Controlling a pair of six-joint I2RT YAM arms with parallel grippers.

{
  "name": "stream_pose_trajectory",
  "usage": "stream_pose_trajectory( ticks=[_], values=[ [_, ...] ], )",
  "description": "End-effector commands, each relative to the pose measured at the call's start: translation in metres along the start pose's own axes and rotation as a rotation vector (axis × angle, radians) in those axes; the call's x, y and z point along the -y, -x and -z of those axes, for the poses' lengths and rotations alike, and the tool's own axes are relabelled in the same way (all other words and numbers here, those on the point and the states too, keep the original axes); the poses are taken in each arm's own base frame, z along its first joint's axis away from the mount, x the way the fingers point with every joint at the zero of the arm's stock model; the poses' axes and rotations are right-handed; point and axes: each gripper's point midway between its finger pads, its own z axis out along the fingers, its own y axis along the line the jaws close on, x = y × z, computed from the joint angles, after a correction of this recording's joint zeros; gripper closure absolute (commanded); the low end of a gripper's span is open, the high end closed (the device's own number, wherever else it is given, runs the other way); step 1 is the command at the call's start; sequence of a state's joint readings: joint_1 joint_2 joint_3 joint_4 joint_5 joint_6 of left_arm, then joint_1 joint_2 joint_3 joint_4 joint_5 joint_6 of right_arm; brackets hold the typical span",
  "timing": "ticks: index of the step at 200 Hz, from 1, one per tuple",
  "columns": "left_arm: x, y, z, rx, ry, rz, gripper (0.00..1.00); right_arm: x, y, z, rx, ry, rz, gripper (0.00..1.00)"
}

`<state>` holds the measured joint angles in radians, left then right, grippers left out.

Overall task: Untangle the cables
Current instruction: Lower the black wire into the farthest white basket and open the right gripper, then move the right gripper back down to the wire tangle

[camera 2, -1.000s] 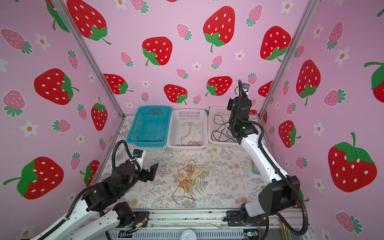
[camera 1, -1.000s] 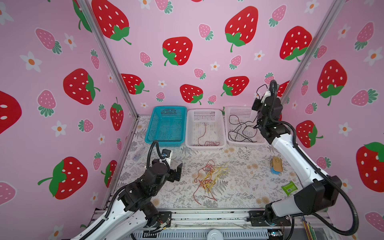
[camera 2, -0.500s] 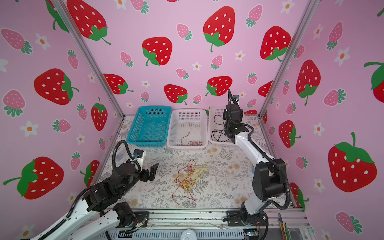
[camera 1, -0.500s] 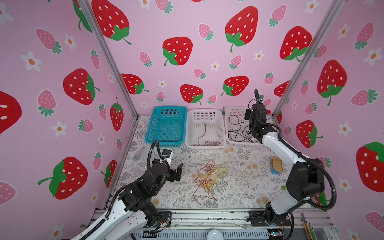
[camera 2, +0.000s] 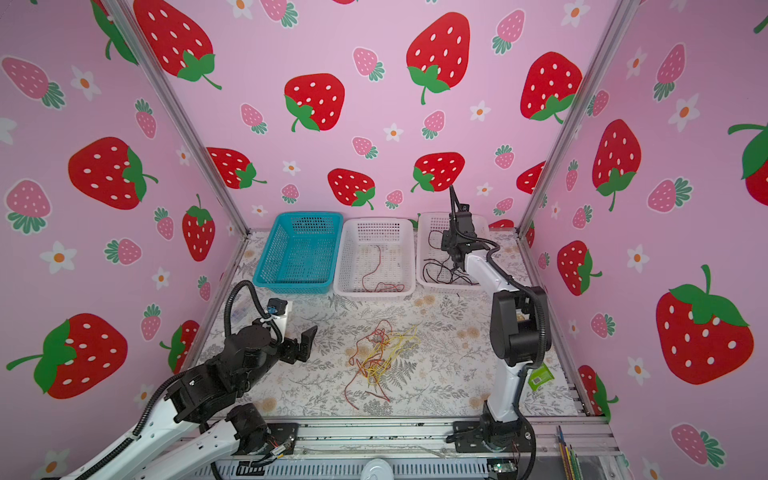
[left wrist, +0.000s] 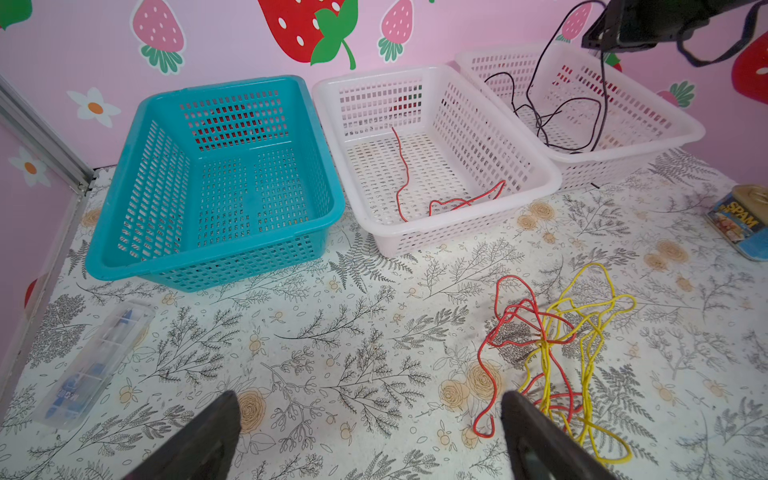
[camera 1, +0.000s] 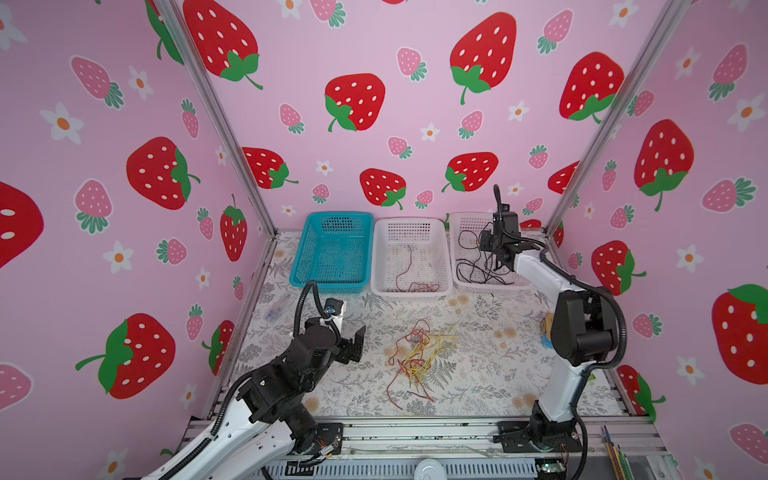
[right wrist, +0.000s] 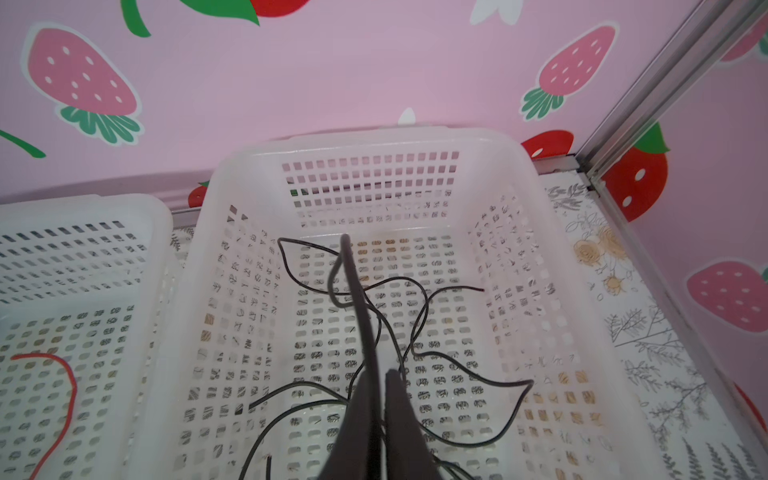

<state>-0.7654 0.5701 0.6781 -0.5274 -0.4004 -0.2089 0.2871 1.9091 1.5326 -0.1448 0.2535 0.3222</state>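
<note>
The middle white basket (camera 1: 411, 293) stands at the back of the flowered table (camera 1: 490, 365); a single red cable (left wrist: 415, 183) lies loose on its floor. A blue basket (camera 1: 332, 286) sits just beside it on the left; another white basket (right wrist: 374, 141) sits just beside it on the right and holds the black cables (camera 1: 478, 268), sprawled in loops. The right gripper (right wrist: 380, 376) hangs above that right-hand neighbour, over the black cables; its jaws stand a thin slit apart, with the basket floor showing between them. One black cable lies along a finger; whether it is caught there cannot be told. In front of the middle white basket, apart from it, lies the tangle of red and yellow cables (camera 1: 419, 353) on the table. The left gripper (camera 1: 355, 343) hovers in front of the middle white basket and to its left, near the tangle but clear of it; its jaws are spread wide and empty. A clear plastic case (left wrist: 95, 361) lies in front of the blue basket; a tin (left wrist: 739, 224) sits well off to the right.
</note>
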Motion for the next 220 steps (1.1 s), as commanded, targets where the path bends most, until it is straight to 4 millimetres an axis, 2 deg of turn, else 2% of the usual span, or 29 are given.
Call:
stream_pose_trajectory(
  ticks=[1, 26, 82, 112, 136, 156, 178, 220],
  values=[
    [-0.001, -0.001, -0.002, 0.005, 0.007, -0.004, 0.01, -0.001, 0.003, 0.007, -0.033, 0.007, -0.041, 0.79],
    [-0.002, -0.001, -0.002, 0.008, 0.008, -0.002, 0.01, 0.000, 0.008, 0.014, -0.023, 0.008, -0.067, 0.66],
    [-0.001, -0.002, -0.002, 0.006, 0.001, -0.004, 0.01, 0.005, 0.027, 0.038, 0.020, 0.007, -0.123, 0.58],
    [0.000, -0.002, -0.003, 0.004, -0.001, -0.006, 0.01, -0.003, 0.043, 0.068, 0.078, 0.083, -0.180, 0.56],
    [0.000, -0.003, -0.003, 0.003, -0.002, -0.008, 0.01, -0.016, 0.041, 0.095, 0.103, 0.174, -0.205, 0.53],
    [0.000, -0.003, -0.003, 0.001, -0.004, -0.008, 0.01, -0.030, 0.029, 0.118, 0.114, 0.238, -0.197, 0.52],
    [0.003, -0.004, -0.003, -0.003, -0.023, -0.006, 0.01, -0.053, 0.004, 0.145, 0.102, 0.348, -0.175, 0.50],
    [0.015, -0.005, -0.001, 0.000, -0.094, 0.005, 0.01, -0.109, -0.075, 0.200, -0.006, 0.579, -0.107, 0.49]
  ],
)
